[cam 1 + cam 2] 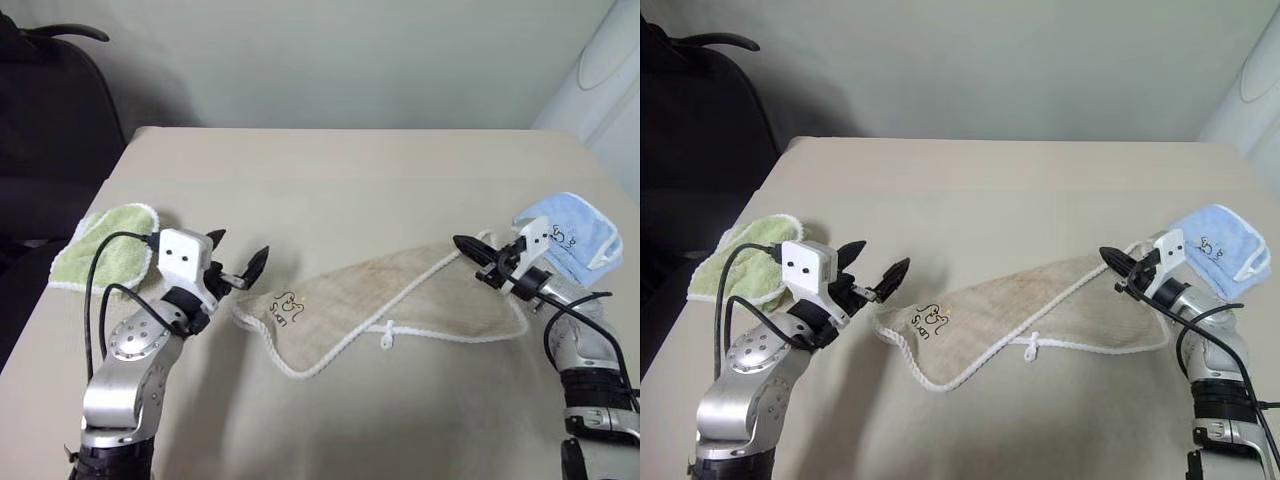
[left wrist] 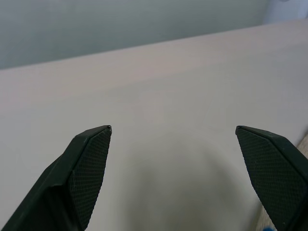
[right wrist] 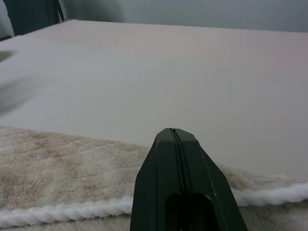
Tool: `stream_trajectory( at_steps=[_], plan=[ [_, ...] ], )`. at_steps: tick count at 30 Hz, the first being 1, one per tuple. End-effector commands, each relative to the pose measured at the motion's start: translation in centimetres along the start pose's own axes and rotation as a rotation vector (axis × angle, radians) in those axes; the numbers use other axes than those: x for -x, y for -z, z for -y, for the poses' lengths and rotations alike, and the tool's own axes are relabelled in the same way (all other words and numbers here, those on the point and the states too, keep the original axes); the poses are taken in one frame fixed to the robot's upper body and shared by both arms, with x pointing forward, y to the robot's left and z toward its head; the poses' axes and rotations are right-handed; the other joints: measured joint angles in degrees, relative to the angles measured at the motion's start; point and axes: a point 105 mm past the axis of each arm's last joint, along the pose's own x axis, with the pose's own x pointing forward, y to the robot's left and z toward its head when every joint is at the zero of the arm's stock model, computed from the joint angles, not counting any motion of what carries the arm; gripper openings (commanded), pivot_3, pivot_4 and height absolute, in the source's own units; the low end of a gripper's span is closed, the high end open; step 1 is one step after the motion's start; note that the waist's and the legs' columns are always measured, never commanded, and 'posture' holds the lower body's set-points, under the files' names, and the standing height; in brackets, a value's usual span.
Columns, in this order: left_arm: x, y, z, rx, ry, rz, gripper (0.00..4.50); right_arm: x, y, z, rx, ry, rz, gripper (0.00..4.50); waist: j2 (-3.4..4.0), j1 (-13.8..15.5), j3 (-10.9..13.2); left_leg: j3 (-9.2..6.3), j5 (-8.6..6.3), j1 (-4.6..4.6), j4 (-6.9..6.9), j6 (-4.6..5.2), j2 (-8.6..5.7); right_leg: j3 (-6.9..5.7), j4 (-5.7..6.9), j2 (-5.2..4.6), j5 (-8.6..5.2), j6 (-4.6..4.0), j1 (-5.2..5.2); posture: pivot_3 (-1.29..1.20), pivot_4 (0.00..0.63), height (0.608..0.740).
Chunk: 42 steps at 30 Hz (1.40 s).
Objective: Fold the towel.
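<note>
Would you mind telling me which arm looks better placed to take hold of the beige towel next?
Probably the left. The left gripper is open, right beside the beige towel's near corner by the logo. The right gripper is shut over the towel's far corner; whether it pinches cloth is unclear.

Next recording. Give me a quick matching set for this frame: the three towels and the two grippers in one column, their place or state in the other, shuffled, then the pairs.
1. beige towel
2. green towel
3. blue towel
4. left gripper
5. right gripper

A. fingers shut, at the beige towel's corded edge
B. near the table's left edge
C. fingers wide apart, nothing between them
D. spread across the middle, logo up
E. near the table's right edge

Pairs: 1-D, 2-B, 3-E, 4-C, 5-A
</note>
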Motion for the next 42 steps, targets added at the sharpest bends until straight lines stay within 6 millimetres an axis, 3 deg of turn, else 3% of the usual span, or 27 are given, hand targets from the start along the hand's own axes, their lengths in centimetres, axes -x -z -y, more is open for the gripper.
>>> stream_trajectory(
  at_steps=[1,15,19,26,36,42],
  plan=[
    [-0.4,-0.8,0.0,-0.004,0.027,0.03,4.48,0.6,-1.2,0.4,0.044,0.034,0.051,0.0,0.0,-0.01,0.0,0.0,0.0,0.0,0.0,0.0,0.0,0.0,0.0,0.0,0.0,0.0,0.0,0.0,0.15,0.74],
    [-1.3,-0.8,1.3,0.007,0.066,0.043,4.48,2.9,-2.0,1.9,0.095,0.112,0.026,0.0,0.0,-0.17,0.0,-0.02,0.0,-0.01,-0.02,0.0,0.0,-0.02,-0.03,-0.02,0.0,0.0,0.01,0.0,0.15,0.74],
    [-1.3,-0.4,2.8,0.012,0.089,0.04,4.48,3.5,-2.0,2.4,0.105,0.126,0.012,0.0,0.0,-0.15,0.0,-0.02,0.0,-0.01,-0.02,0.0,-0.01,-0.02,-0.03,-0.02,0.0,0.0,0.02,0.0,0.15,0.74],
    [-0.8,-0.1,3.8,0.023,0.116,0.025,4.48,2.9,-2.5,2.9,0.164,0.13,-0.026,0.0,0.0,-0.24,0.0,-0.01,0.0,-0.01,-0.04,0.01,0.0,-0.01,-0.04,-0.01,0.0,0.0,0.01,0.0,0.15,0.74],
    [-1.4,0.3,5.6,0.047,0.163,0.024,4.48,4.2,-3.3,4.7,0.282,0.177,-0.093,0.0,0.0,0.05,0.0,-0.01,-0.01,-0.01,-0.03,0.01,-0.01,-0.01,-0.03,-0.03,0.0,0.0,0.04,0.0,0.15,0.74],
    [-1.3,-0.2,6.4,0.041,0.195,0.024,4.48,3.1,-4.1,5.9,0.374,0.15,-0.146,0.0,0.01,-0.12,0.0,0.01,-0.01,0.01,-0.03,0.02,0.0,0.01,0.0,-0.02,0.0,0.0,0.03,0.0,0.15,0.74]
  ],
)
